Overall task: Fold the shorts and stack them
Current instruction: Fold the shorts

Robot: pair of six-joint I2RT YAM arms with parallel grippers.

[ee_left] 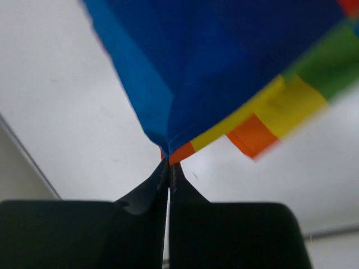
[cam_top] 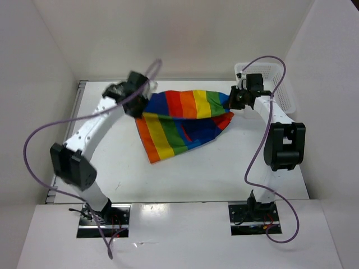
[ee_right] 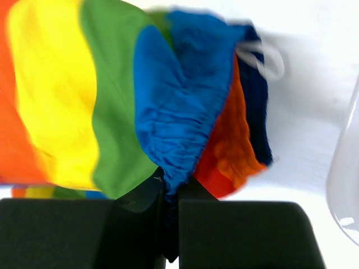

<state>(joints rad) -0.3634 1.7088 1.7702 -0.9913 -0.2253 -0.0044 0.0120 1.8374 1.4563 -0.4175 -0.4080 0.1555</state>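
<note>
The rainbow-striped shorts (cam_top: 182,120) hang stretched between both grippers above the white table, their lower part drooping toward the table's middle. My left gripper (cam_top: 140,101) is shut on the shorts' left corner; in the left wrist view the fingertips (ee_left: 168,168) pinch a blue and orange corner of the fabric (ee_left: 224,67). My right gripper (cam_top: 233,101) is shut on the right end; in the right wrist view its jaws pinch the gathered blue waistband (ee_right: 179,123), with a white drawstring loop (ee_right: 263,56) beside it.
A white mesh basket (cam_top: 275,84) stands at the back right corner, just behind the right arm; its edge shows in the right wrist view (ee_right: 348,185). White walls enclose the table on the left, back and right.
</note>
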